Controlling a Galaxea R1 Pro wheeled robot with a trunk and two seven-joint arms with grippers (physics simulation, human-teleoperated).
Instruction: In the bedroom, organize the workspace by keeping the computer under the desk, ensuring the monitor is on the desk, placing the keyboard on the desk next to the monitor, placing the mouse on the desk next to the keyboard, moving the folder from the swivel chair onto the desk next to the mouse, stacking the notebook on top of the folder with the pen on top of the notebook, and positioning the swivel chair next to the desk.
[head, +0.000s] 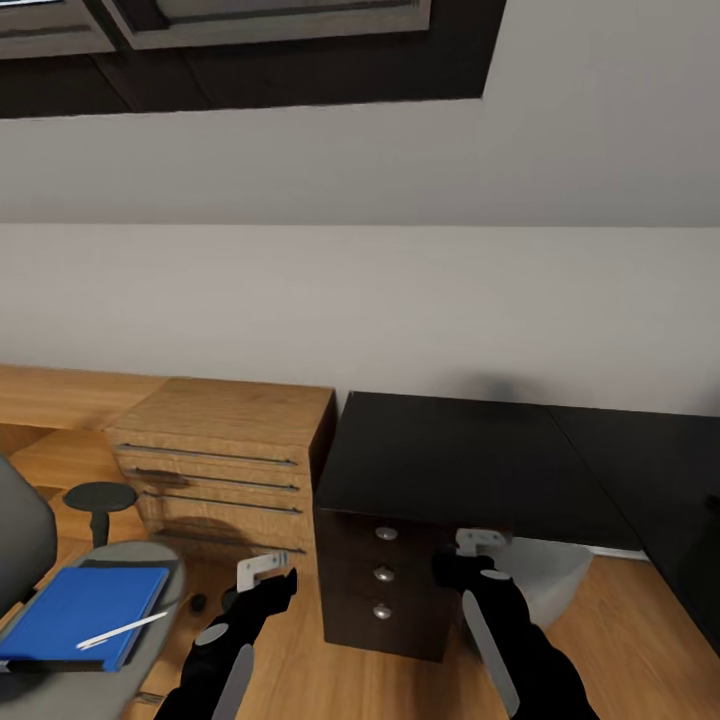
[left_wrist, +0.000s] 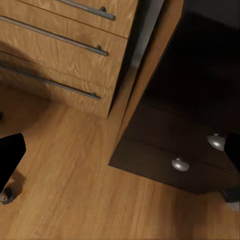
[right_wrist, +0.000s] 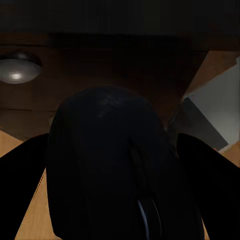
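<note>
The desk (head: 450, 460) has a glossy black top and dark drawers with silver knobs (head: 384, 574). Under it stands the light grey computer (head: 556, 583). At lower left, the grey swivel chair (head: 158, 640) carries the blue folder (head: 80, 612), and the white pen (head: 122, 630) lies on the folder. My right gripper (head: 462, 568) hangs in front of the drawers, shut on the black mouse (right_wrist: 115, 165). My left gripper (head: 270, 585) is open with nothing in it, above the floor between chest and desk; its fingers (left_wrist: 10, 160) stand wide apart. Monitor, keyboard and notebook are out of view.
A low light-wood chest of drawers (head: 225, 455) stands against the desk's left side, with a narrow gap (left_wrist: 142, 45) between them. Wood floor (left_wrist: 65, 170) runs below both arms. A pale wall (head: 400, 300) rises behind the desk.
</note>
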